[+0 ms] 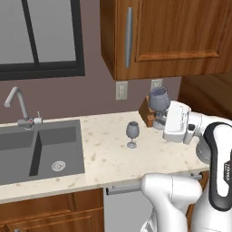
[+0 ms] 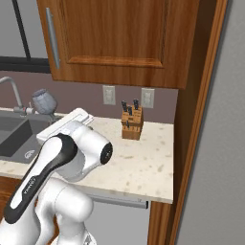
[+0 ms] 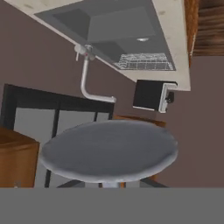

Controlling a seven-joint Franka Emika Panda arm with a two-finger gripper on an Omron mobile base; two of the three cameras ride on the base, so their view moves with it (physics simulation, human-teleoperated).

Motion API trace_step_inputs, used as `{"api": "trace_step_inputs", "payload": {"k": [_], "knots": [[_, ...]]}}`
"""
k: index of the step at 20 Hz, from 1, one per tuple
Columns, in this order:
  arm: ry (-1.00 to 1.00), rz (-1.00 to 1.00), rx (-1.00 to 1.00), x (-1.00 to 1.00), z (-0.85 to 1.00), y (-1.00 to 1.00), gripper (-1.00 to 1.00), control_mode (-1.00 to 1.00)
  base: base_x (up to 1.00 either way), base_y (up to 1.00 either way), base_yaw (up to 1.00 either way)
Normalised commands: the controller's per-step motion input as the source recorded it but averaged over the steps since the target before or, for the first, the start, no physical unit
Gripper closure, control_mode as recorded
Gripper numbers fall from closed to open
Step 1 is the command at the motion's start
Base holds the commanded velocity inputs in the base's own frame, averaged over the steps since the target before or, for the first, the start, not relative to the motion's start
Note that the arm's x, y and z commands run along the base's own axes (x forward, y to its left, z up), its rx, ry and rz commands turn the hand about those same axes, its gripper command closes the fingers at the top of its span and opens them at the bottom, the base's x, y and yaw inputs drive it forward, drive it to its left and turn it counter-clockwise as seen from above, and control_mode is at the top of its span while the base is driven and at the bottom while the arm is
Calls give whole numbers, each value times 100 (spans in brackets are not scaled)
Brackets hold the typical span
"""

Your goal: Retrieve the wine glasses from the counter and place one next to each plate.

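Sink [image 1: 41,149] at nine o'clock. Second wine glass [image 1: 132,133] stands mid-counter [image 1: 108,154]. At three o'clock my gripper [image 1: 159,121] is nearly closed on the raised wine glass [image 1: 159,99], low on its stem, I judge. Risk: swinging could tip it loose, or clip the knife block [image 2: 131,122] (close behind). Fingertips hidden; plates out of sight.

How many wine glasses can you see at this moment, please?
2: one wine glass stands on the counter right of the sink; the other glass is raised off the counter at the gripper.
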Motion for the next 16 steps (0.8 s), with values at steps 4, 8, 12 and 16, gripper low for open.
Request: {"api": "trace_step_inputs", "payload": {"k": [4,8,12,16], "knots": [[-15,0,0,-66,63,5,100,-100,0,0,0],[0,0,0,0,0,0,100,100,-100,31,5],[0,0,0,0,0,0,100,100,-80,94,17],[0,0,0,0,0,0,100,100,-72,100,24]]}}
